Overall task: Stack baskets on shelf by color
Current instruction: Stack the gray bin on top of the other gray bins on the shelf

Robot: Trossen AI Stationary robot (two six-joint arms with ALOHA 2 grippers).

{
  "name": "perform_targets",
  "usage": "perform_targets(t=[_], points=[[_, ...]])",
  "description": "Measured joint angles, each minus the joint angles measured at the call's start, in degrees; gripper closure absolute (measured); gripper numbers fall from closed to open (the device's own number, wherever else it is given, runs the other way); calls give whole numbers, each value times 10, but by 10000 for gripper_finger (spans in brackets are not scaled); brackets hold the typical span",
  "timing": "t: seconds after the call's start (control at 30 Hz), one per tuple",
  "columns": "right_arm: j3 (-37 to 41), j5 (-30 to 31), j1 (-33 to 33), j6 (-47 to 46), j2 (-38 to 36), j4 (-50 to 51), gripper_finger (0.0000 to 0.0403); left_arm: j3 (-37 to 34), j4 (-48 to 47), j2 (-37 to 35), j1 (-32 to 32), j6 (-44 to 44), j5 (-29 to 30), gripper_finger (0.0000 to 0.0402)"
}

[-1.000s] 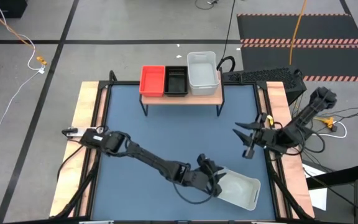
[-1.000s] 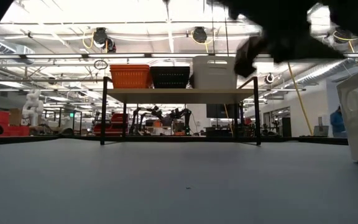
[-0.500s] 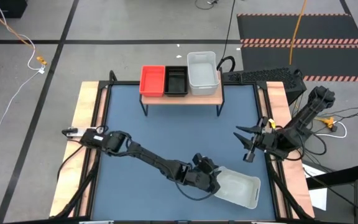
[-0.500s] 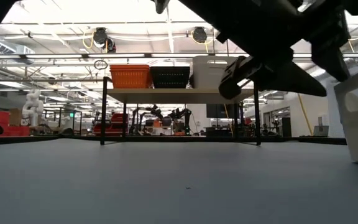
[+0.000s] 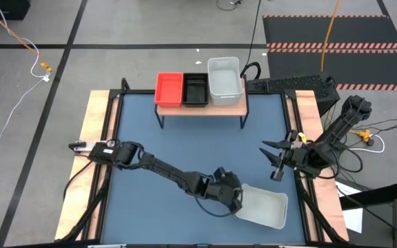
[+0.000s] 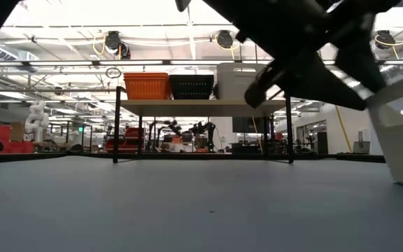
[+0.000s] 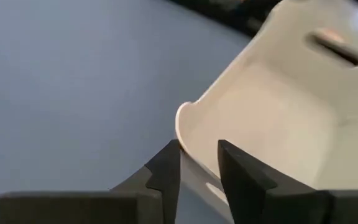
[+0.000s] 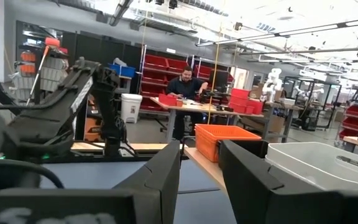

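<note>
White basket [image 5: 262, 208] at surface [image 5: 185, 151] five o'clock: left end effector [image 7: 199, 163] has just narrowed astride its rim, lift to shelf [image 5: 200, 107] pending; right end effector [image 5: 273, 160] waits apart.

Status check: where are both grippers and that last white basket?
Left gripper astride the near rim of the white basket at the table's front right, jaws straddling its wall. Right gripper idle above the table's right side, empty. Nothing blocks the shelf.
</note>
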State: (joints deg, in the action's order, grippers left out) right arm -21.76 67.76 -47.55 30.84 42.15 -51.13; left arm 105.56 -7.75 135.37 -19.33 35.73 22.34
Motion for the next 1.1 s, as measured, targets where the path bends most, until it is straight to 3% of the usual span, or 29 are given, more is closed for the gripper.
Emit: perform_targets(t=[0.27,0.5,0.7,0.9,1.1], points=[[0,2,-10,0,0,3,293,-3,-172,-60,23,-90,-22,361],[0,30,-22,3,0,1,293,-3,-221,-98,26,-163,-19,371],[0,45,-29,5,0,0,293,-2,-198,-120,22,-177,-12,345],[0,45,-29,5,0,0,293,-2,-160,-118,-8,-217,-13,292],[0,45,-29,9,0,0,293,-1,-40,-112,-57,-225,-11,243]])
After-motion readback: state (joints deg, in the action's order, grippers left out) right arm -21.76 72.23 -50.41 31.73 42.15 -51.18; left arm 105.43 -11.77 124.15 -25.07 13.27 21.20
